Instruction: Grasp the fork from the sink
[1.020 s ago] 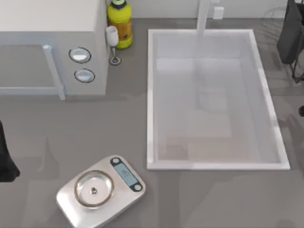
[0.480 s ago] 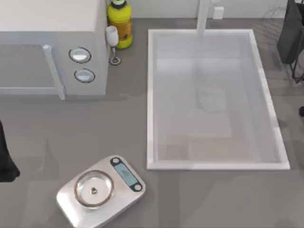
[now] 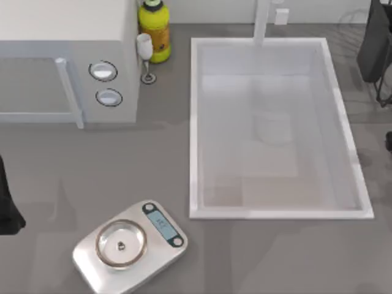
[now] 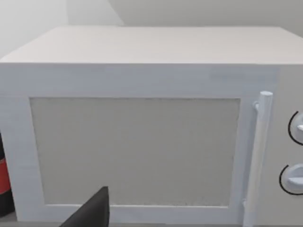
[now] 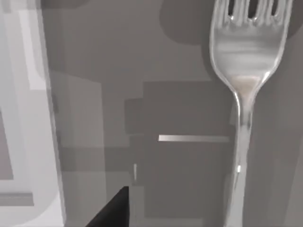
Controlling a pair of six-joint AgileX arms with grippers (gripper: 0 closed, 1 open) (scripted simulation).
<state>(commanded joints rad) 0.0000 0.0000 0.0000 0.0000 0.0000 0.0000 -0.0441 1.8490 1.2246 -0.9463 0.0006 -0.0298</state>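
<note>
The fork (image 5: 246, 71) is slim shiny silver. It lies close in the right wrist view, tines away from me, on the grey countertop (image 5: 180, 109). Its handle runs out of that picture beside one dark fingertip (image 5: 116, 210) of my right gripper, which is open and not holding it. The sink (image 3: 195, 122), a pale rectangular basin with a raised rim, lies at the right of the top view, and its rim (image 5: 33, 94) also edges the right wrist view. My right arm (image 3: 376, 43) stands at the table's far right. My left arm (image 3: 5, 205) is parked at the left edge.
A grey microwave (image 3: 67, 61) fills the back left and faces the left wrist camera (image 4: 142, 142). A yellow bottle (image 3: 154, 30) and a wine glass (image 3: 146, 55) stand beside it. A kitchen scale (image 3: 130, 245) sits at the front. A tap (image 3: 262, 21) rises behind the sink.
The faint shadow on the sink's floor has shrunk and drifted. The dark part of my right arm at the right edge has crept slightly upward. The left arm has not moved.
</note>
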